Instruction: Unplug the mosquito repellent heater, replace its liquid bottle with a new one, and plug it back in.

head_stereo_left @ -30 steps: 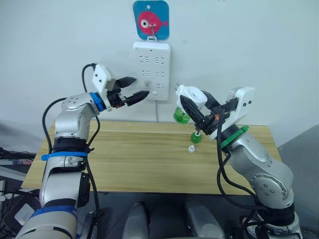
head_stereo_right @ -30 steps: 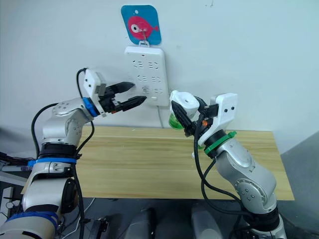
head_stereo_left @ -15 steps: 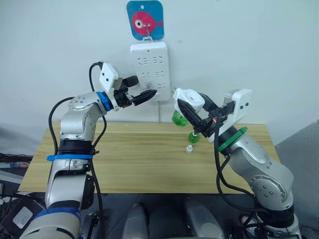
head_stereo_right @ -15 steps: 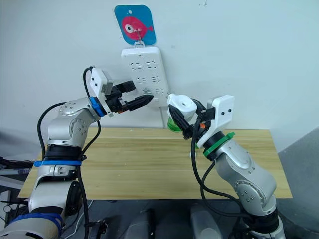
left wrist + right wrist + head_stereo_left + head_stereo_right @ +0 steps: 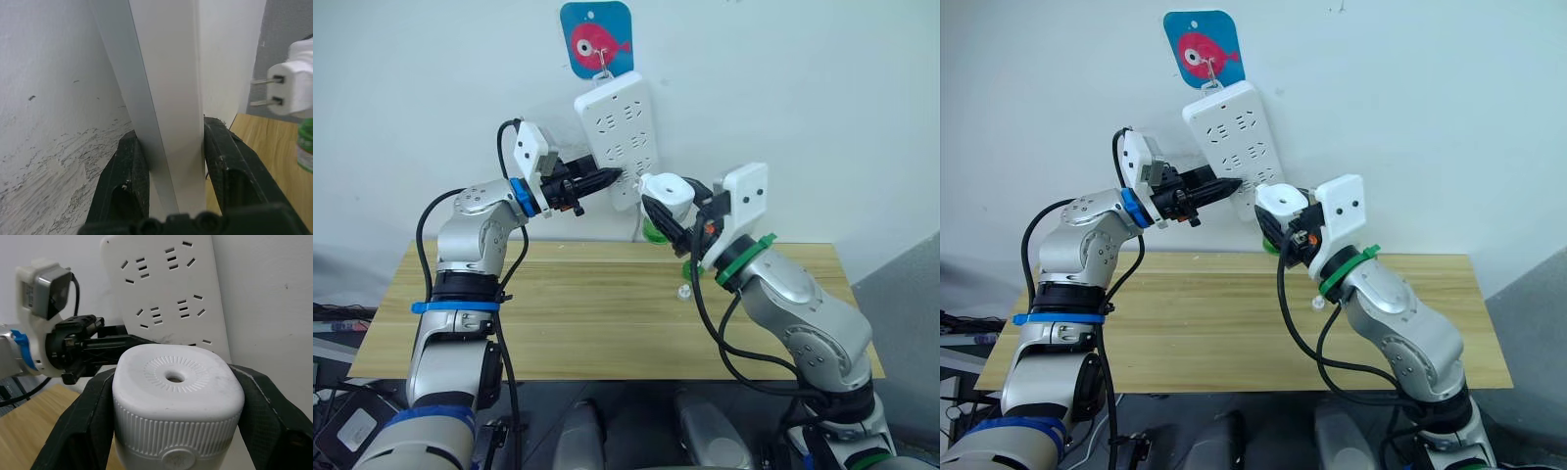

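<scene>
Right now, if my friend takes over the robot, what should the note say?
Left gripper: shut on the power strip's lower edge, holding it tilted on the wall.
Right gripper: shut on the heater, green bottle under it, prongs near the strip.
Other green bottle and clear cap lie on the table.
Done: heater unplugged. Whether the bottle is swapped, I cannot tell.
Left: plug it back in.

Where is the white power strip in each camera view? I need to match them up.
Left eye: power strip tilted on the wall, upper centre.
Right eye: upper centre, tilted.
Left wrist: its edge clamped in the left pincer.
Right wrist: socket face behind the mosquito repellent heater.
Shared landmark: the strip itself.
</scene>
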Available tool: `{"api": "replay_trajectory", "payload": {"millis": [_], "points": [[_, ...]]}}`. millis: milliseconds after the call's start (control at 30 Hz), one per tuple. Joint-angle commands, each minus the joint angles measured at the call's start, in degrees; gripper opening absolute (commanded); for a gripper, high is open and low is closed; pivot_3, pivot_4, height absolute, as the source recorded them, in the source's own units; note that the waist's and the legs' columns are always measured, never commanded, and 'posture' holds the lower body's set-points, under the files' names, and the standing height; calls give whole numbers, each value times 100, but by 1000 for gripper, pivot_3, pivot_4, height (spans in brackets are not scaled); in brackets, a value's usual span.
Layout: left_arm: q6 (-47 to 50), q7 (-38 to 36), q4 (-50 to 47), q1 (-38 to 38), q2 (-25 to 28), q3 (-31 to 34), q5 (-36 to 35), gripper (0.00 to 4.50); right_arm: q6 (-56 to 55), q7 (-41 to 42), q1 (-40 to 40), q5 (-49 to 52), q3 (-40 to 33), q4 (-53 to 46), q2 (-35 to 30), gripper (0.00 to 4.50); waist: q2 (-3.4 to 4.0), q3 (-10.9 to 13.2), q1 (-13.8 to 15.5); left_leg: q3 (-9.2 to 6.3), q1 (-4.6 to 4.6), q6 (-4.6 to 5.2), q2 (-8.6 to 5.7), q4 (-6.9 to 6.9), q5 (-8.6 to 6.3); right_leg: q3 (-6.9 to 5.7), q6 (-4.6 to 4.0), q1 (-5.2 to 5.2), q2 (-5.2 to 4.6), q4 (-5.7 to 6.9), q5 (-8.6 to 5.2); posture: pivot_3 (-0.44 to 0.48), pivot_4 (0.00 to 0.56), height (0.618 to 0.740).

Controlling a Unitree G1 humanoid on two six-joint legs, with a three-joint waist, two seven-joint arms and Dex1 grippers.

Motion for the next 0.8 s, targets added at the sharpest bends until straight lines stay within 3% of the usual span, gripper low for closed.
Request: {"api": "replay_trajectory", "payload": {"millis": [33,800], "points": [[-3,213,-246,0,109,129,50,1338,-138,-37,-296,-466,65,170,130,3035,0,0,1,-4,0,0,0,-1,0,-5,0,0,0,0,0,-237,185,740],[163,329,-417,97,143,146,28,1332,-657,839,-403,-1594,235,604,550,3034,1,-1,-22,-13,-3,-6,2,-5,4,-18,-3,-1,-1,5,2,-219,179,740]]}}
